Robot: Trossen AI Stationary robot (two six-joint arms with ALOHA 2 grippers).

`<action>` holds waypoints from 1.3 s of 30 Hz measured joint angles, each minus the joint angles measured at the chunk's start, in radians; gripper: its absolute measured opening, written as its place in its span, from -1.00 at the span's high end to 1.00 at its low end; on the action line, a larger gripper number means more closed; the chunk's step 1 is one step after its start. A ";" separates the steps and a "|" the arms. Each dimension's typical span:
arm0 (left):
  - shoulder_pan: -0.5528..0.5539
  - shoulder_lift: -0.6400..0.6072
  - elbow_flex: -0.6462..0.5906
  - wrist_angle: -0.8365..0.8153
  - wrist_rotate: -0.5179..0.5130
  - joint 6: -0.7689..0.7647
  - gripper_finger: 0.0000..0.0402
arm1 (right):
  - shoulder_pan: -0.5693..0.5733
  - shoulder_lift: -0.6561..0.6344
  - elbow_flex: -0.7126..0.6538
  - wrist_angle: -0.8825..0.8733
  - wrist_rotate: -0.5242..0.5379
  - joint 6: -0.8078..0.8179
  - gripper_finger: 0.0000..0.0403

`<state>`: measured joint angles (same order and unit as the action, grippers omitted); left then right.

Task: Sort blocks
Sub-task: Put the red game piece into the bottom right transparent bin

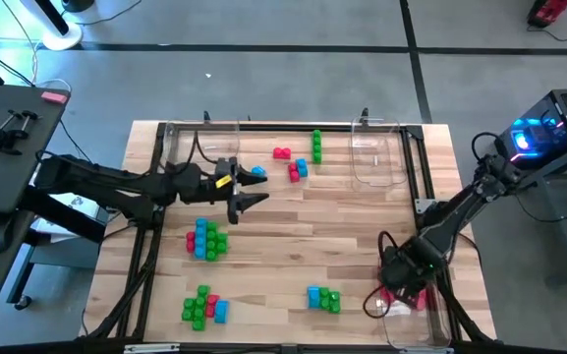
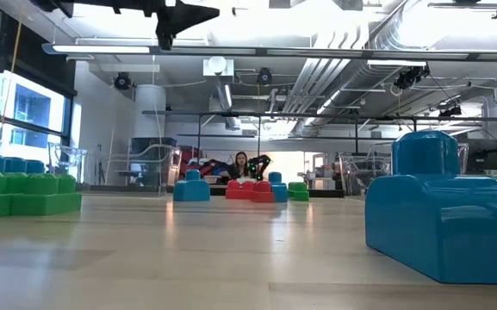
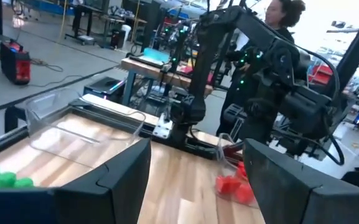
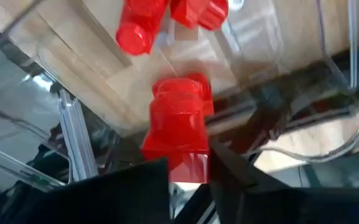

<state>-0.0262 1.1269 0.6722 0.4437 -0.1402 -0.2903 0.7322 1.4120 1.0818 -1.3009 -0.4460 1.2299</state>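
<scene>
My right gripper [image 4: 188, 171] hovers above a red block [image 4: 178, 127] in the clear tray [image 1: 430, 329] at the table's near right corner, where two more red blocks [image 4: 167, 18] lie. My left gripper [image 1: 254, 202] hovers part open, empty, mid-table.

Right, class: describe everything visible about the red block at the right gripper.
The red block is glossy plastic, boxy with a rounded stud. It sits below the right gripper fingers, in a clear plastic tray at the table's near right corner. Two more red blocks lie in that tray beyond it.
</scene>
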 joint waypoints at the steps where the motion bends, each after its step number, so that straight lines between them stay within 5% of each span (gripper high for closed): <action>1: 0.013 0.006 0.019 -0.016 0.011 0.004 -0.20 | -0.012 0.000 -0.005 -0.003 -0.012 -0.005 0.66; 8: 0.090 0.048 0.191 -0.273 0.086 0.070 -0.20 | -0.068 0.000 0.024 -0.011 -0.018 -0.071 -0.06; 12: 0.132 0.099 0.313 -0.433 0.091 0.161 -0.20 | -0.061 -0.002 0.104 -0.018 -0.017 -0.090 -0.28; 21: 0.364 0.508 0.735 -1.019 0.128 0.207 -0.20 | -0.052 -0.053 0.321 -0.019 0.458 0.054 -0.33; 28: 0.460 0.843 0.950 -1.205 0.086 0.253 -0.20 | -0.101 -0.053 0.376 0.022 0.839 0.070 -0.33; 33: 0.535 1.013 1.141 -1.330 0.092 0.265 -0.20 | -0.148 -0.050 0.376 0.047 0.964 0.020 -0.33; 39: 0.570 1.137 1.265 -1.401 0.103 0.486 -0.20 | -0.201 -0.050 0.376 0.079 1.012 0.019 -0.33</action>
<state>0.5437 2.2639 1.9370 -0.9578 -0.0374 0.1961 0.5312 1.3624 1.4578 -1.2224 0.5665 1.2488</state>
